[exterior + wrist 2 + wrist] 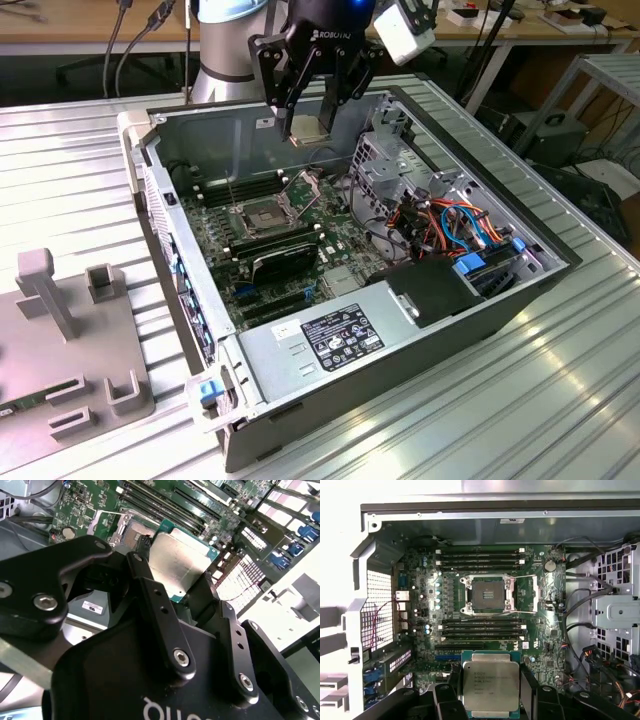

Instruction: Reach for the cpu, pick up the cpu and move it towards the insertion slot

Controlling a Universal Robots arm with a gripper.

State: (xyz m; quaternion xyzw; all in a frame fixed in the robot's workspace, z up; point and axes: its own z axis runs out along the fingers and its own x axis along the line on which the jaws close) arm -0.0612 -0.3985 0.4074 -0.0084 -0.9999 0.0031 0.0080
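Our gripper (306, 128) is clenched on the cpu (305, 129), holding the flat chip level by two opposite edges, lifted above the open computer case (520, 290) near its far wall. In the first wrist view the cpu (491, 685) sits between the fingers (444, 700), and the insertion slot (488, 595) lies straight ahead across the motherboard (545, 650), beyond a bank of memory slots (482, 628). The slot sits open, below the chip and well apart from it.

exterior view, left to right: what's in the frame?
Grey fixture plate → blue latch → insertion slot → cpu in the claw → drive cage → blue connector.
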